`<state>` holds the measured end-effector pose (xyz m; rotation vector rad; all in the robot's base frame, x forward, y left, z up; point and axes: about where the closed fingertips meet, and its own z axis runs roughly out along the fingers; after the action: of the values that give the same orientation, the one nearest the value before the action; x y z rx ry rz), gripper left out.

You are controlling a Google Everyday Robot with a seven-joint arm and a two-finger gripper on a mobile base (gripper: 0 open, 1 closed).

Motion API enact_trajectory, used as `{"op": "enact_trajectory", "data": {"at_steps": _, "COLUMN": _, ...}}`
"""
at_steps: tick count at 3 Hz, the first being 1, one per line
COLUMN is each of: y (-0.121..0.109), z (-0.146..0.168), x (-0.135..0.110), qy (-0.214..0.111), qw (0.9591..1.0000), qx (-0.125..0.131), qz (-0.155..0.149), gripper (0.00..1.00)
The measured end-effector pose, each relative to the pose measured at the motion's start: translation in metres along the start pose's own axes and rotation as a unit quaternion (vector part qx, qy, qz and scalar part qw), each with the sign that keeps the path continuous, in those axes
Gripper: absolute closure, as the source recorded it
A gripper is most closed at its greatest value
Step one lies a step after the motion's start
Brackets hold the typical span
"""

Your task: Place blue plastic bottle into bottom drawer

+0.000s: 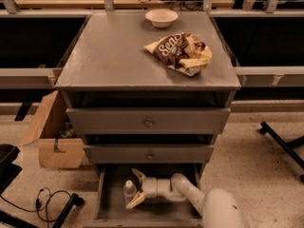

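Note:
The blue plastic bottle (128,191), small and clear with a white cap, stands upright on the floor of the open bottom drawer (161,211), toward its left side. My gripper (133,188) reaches into the drawer from the right. Its two pale fingers (138,175) are spread apart, one behind the bottle and one in front of it. The bottle sits at the fingertips and is not clamped. My white arm (213,208) comes in from the lower right.
Two shut grey drawer fronts with knobs (148,123) sit above the open drawer. A chip bag (180,51) and a white bowl (161,17) lie on the cabinet top. A cardboard box (52,137) and cables (47,198) are on the left; a black leg (285,144) is on the right.

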<state>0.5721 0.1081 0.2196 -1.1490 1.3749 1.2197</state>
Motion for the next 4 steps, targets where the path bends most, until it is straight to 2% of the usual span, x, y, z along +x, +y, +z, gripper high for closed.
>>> {"op": "enact_trajectory", "data": {"at_steps": 1, "y": 0.000, "z": 0.000, "x": 0.000, "qy": 0.000, "qw": 1.0000, "qx": 0.000, "qz": 0.000, "gripper": 0.00}}
{"op": "enact_trajectory", "data": {"at_steps": 2, "y": 0.003, "z": -0.002, "x": -0.005, "qy": 0.015, "qw": 0.9997, "qx": -0.014, "qz": 0.014, "gripper": 0.00}}
{"op": "enact_trajectory", "data": {"at_steps": 3, "y": 0.025, "z": -0.027, "x": -0.027, "qy": 0.054, "qw": 0.9962, "qx": -0.065, "qz": 0.023, "gripper": 0.00}}
{"op": "enact_trajectory", "data": {"at_steps": 4, "y": 0.049, "z": -0.053, "x": -0.059, "qy": 0.098, "qw": 0.9897, "qx": -0.100, "qz": 0.027, "gripper": 0.00}}
